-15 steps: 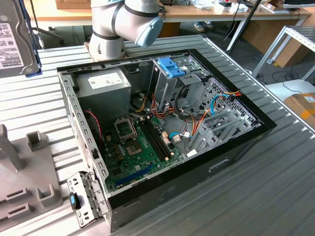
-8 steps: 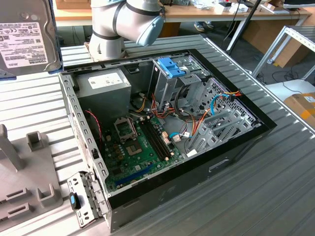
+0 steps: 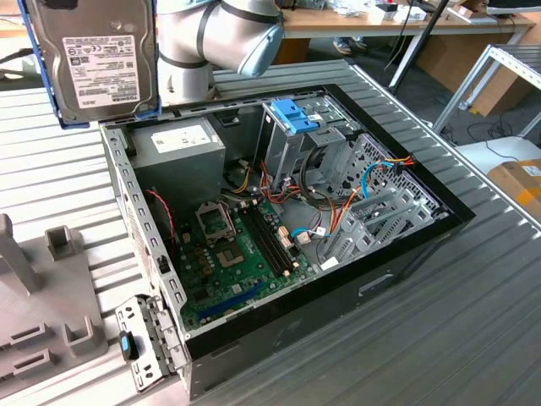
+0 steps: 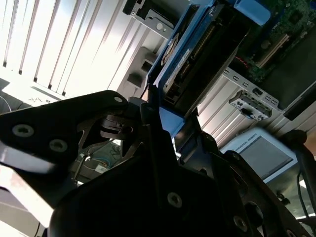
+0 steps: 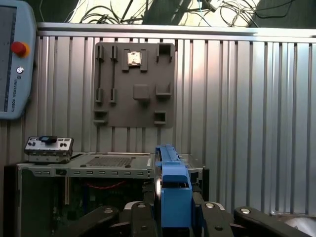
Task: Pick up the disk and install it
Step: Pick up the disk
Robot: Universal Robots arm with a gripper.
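Note:
The disk point(image 3: 106, 59), a grey metal drive with a white label in a light-blue bracket, hangs upright in the air at the exterior view's upper left, beside the open computer case point(image 3: 406, 254). In the first wrist view my gripper point(image 5: 174, 217) is shut on the disk point(image 5: 173, 190), with a black finger on each side of the blue bracket. In the second wrist view the disk point(image 4: 197, 54) shows edge-on, rising from the gripper point(image 4: 170, 121) above the case.
Inside the case sit a grey power-supply box point(image 3: 182, 144), a motherboard point(image 3: 241, 254) and a tall metal cage with blue tabs point(image 3: 296, 118). A grey fixture plate point(image 3: 42, 296) lies at the exterior view's left. The arm point(image 3: 220, 34) stands behind the case. A teach pendant point(image 5: 15, 59) lies on the ribbed table.

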